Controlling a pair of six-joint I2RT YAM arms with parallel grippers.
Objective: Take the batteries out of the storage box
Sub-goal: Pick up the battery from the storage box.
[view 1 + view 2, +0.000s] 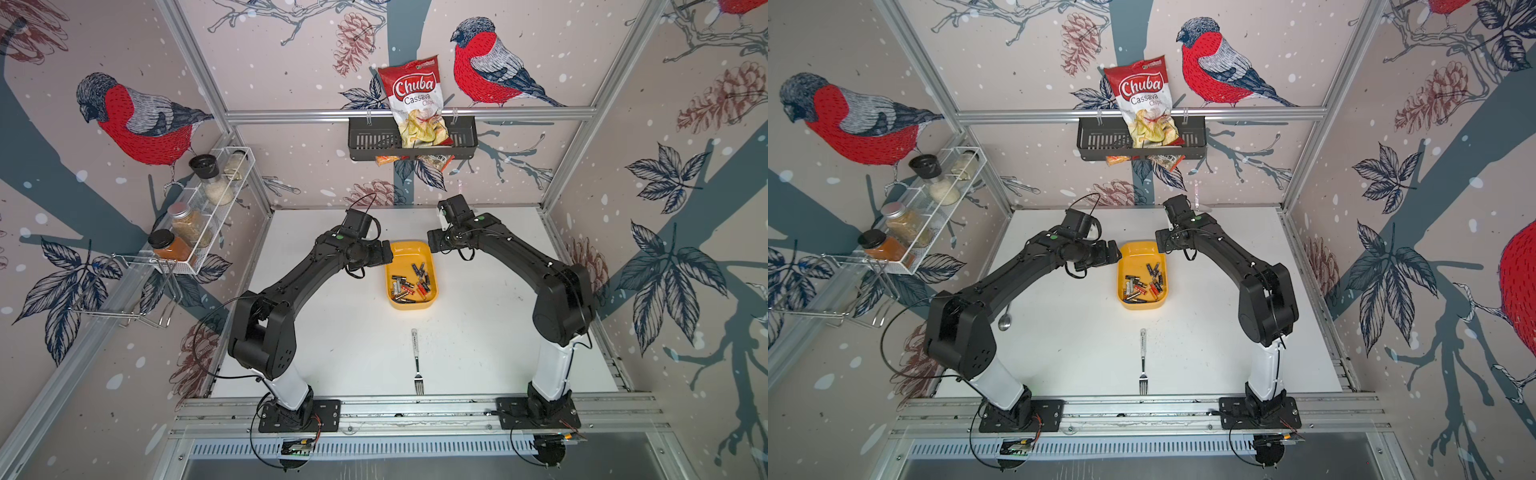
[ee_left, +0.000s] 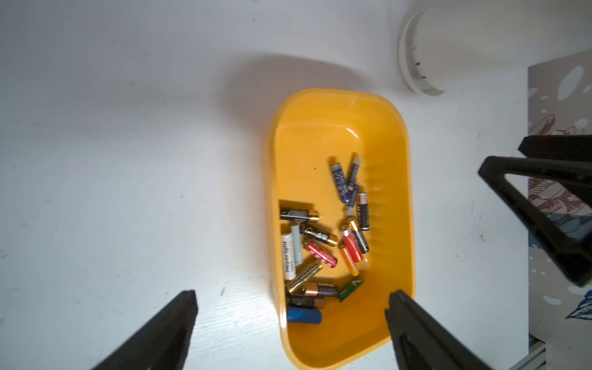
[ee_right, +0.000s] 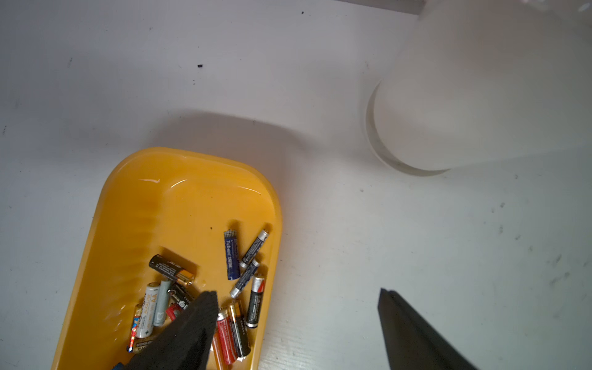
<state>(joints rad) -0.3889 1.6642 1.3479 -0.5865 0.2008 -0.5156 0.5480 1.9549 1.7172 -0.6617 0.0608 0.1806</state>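
Left jaws stand spread wide and empty, straddling one long wall of the storage box (image 2: 339, 96), while the right jaws, likewise apart, have one finger (image 3: 192, 323) over the batteries (image 3: 234, 256) and one outside; contact cannot be told. These batteries lie loose in the box's half nearer the arm bases, on the white surface (image 1: 332, 332). A white cup (image 3: 448, 121) is near its far end, a fork (image 1: 417, 361) well apart.

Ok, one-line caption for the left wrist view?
Left gripper, jaws open, poised over the yellow storage box of mixed batteries on the white table; white cup nearby.
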